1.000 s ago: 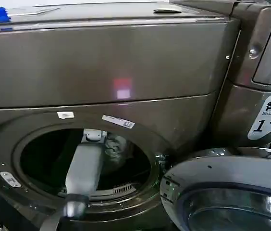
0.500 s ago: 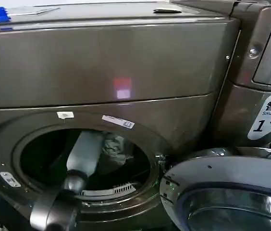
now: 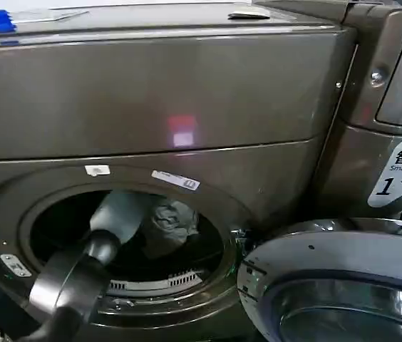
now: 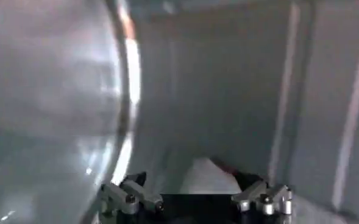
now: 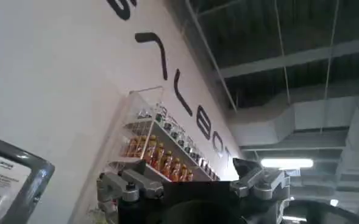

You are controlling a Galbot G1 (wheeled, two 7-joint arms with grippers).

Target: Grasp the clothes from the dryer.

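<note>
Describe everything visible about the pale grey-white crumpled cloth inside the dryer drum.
The pale grey-white crumpled cloth is a soft, shapeless, heavily wrinkled bundle of thin-looking fabric. It sits in the dark drum of the bronze-grey metal dryer, seen through the open round porthole, in its upper middle and a little right of centre. The left arm reaches in beside it, its pale grey forearm just left of the bundle. Whether the arm touches the cloth cannot be told, and what the cloth rests on is lost in shadow.

clothes (image 3: pixel 172 217) inside dryer (image 3: pixel 151 100), open door (image 3: pixel 336 278) right
</note>
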